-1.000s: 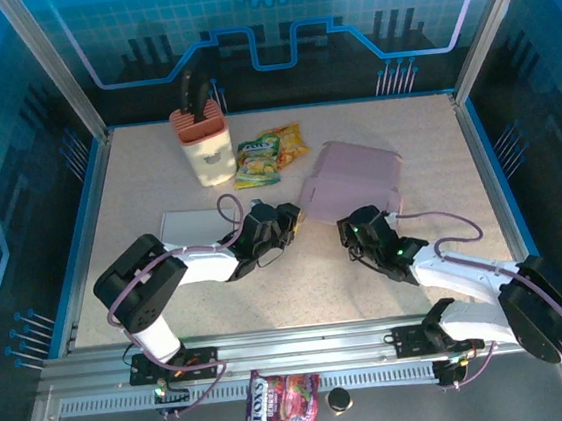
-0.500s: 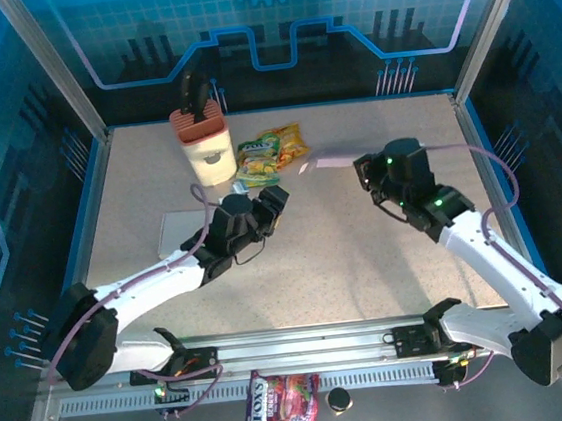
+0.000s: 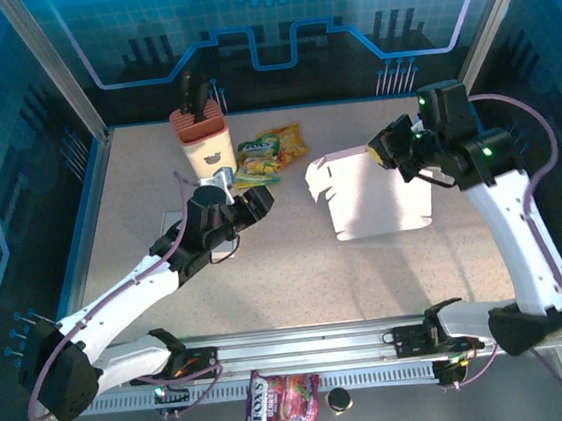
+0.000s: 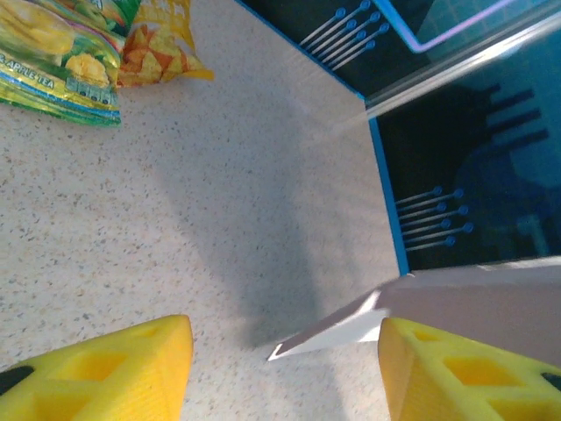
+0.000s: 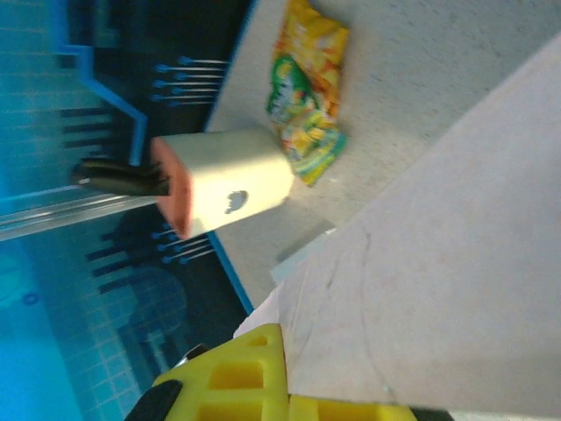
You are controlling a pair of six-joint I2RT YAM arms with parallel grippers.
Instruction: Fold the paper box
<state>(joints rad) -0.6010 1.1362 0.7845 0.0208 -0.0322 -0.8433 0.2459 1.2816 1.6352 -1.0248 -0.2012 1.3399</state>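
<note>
1. Raised since the earlier frame, the right pincer pinches the paper box by its upper edge; the sheet hangs below-left of it.
2. Left pincer: spread, empty, left of the box, over the counter.

I see open tabletop front and centre; knife block and snack bags crowd back left, raised paper box blocks centre-right.

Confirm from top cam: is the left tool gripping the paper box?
No, the right tool grips the paper box at its far edge, while the left tool sits open and apart from it.
</note>
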